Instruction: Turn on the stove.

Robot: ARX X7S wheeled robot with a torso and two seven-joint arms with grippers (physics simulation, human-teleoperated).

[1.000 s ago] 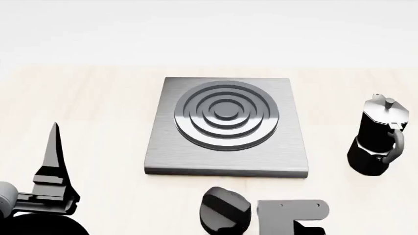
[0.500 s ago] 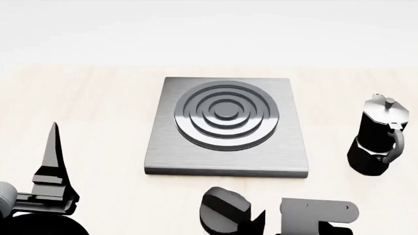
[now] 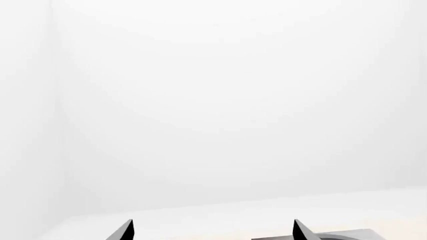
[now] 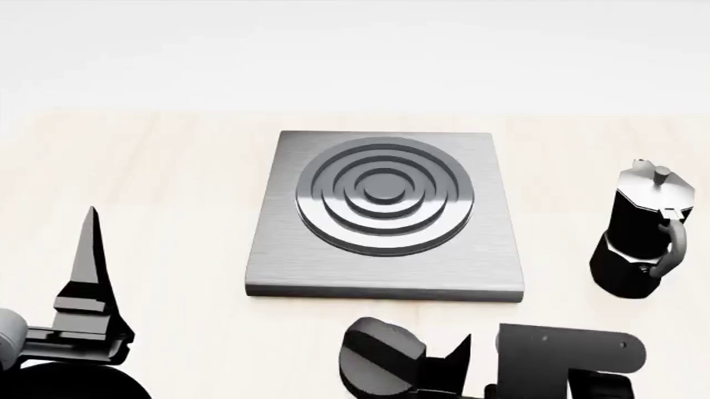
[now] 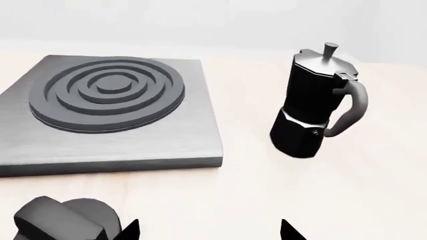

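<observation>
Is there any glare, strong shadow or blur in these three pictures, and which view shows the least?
Head view: sharp, even light; soft sheen on the stove, faint shadows under the moka pot. Right wrist view: also sharp, the knob cut by the frame edge. Left wrist view: nearly all white wall, washed out, only two dark fingers and a bit of the stove visible.

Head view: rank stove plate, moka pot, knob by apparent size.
1. Stove plate, by far the largest.
2. Moka pot.
3. Knob, smallest, though the frame edge cuts it off and it sits nearer the camera.
</observation>
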